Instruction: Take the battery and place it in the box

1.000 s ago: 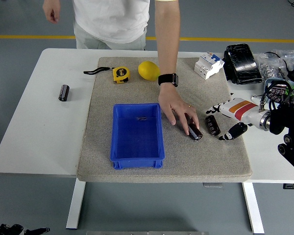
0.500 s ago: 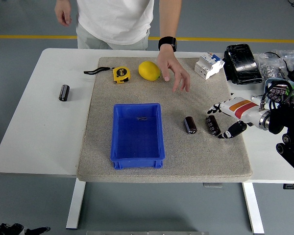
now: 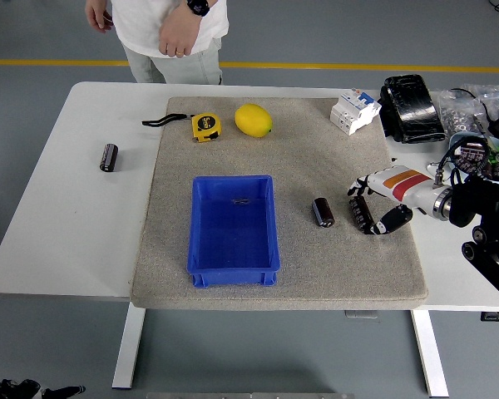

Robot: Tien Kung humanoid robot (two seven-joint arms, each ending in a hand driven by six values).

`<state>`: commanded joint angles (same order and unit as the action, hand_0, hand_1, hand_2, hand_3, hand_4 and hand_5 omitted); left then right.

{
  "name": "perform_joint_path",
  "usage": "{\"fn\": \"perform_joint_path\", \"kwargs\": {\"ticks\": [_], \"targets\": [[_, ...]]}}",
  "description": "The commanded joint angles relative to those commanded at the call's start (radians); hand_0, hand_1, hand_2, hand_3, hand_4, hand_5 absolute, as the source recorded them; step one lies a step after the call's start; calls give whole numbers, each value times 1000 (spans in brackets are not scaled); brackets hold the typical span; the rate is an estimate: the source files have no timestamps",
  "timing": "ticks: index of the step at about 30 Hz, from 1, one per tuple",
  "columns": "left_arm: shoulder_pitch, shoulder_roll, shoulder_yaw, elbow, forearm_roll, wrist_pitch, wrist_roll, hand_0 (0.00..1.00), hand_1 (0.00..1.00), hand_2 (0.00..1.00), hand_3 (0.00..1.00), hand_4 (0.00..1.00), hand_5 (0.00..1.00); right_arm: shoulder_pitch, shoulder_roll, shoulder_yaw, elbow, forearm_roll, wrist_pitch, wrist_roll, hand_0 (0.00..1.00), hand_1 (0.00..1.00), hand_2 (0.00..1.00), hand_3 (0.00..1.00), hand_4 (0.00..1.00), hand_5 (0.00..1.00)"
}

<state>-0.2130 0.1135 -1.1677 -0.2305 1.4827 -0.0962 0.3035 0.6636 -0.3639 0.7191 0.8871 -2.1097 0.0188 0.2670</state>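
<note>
Two dark cylindrical batteries lie on the grey mat right of the blue box (image 3: 233, 229): one (image 3: 322, 211) nearer the box, one (image 3: 362, 213) further right. A third battery (image 3: 108, 157) lies on the bare table at the far left. My right hand (image 3: 374, 204), white with an orange and red band, reaches in from the right. Its fingers are spread around the right-hand battery, thumb below it, and are not closed on it. The box holds only a small dark item. Only the tip of my left hand is in view, at the bottom left corner.
A yellow tape measure (image 3: 204, 125), a yellow lemon (image 3: 253, 120) and a white circuit breaker (image 3: 354, 110) lie along the mat's far edge. Black gear and cables (image 3: 412, 108) crowd the table's right side. A person (image 3: 170, 33) stands at the far side with hands drawn back.
The person set a battery on the mat beside the box, then pulled the hand back off the table. My right hand has moved slightly left toward the right-hand battery.
</note>
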Motion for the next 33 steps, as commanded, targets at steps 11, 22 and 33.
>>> {"fn": "perform_joint_path", "kwargs": {"ticks": [11, 22, 33], "targets": [[-1, 0, 2, 0, -1, 0, -1, 791, 802, 825, 673, 751, 649, 0, 11, -3, -29, 13, -21, -7, 445, 469, 498, 506, 752, 114], [1, 0, -2, 0, 9, -3, 0, 792, 802, 825, 673, 749, 647, -3, -1, 26, 9, 10, -17, -8, 436, 455, 492, 497, 752, 113], [5, 3, -7, -2, 18, -7, 4, 791, 802, 825, 673, 750, 648, 7, -5, 71, 109, 11, -3, -15, 447, 454, 490, 496, 743, 105]]}}
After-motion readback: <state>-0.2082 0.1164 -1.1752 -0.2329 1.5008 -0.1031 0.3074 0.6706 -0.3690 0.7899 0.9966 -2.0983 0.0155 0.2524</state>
